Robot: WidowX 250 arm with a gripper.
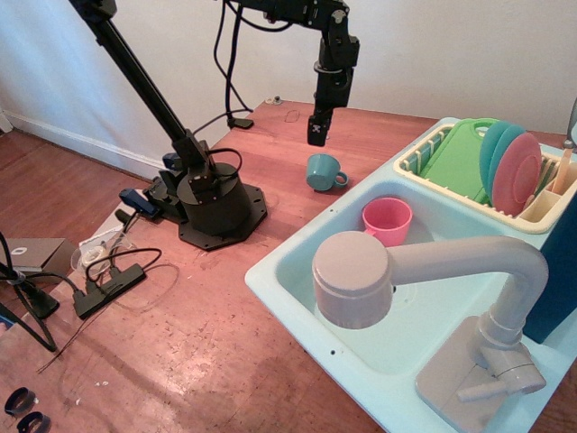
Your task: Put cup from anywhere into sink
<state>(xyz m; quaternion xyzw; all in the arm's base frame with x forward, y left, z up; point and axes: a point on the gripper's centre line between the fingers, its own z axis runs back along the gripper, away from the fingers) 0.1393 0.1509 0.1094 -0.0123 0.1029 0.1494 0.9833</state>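
Note:
The teal-blue cup (pixel 322 171) lies tipped on the wooden table, its opening facing left and its loop handle to the right, just beyond the far left rim of the sink. The light aqua sink (pixel 297 293) fills the lower right, with a big grey-beige faucet (pixel 397 271) over the basin. My gripper (pixel 317 133) hangs from the black arm above and slightly behind the cup, apart from it and holding nothing. Its fingers are too dark and small to tell if they are open or shut.
A pink cup (pixel 388 219) stands inside the sink at its far side. A cream dish rack (pixel 532 212) with a green board (pixel 462 158) and plates (pixel 514 167) sits at the right rear. The arm's black base (pixel 216 207) and cables (pixel 108 280) lie at left.

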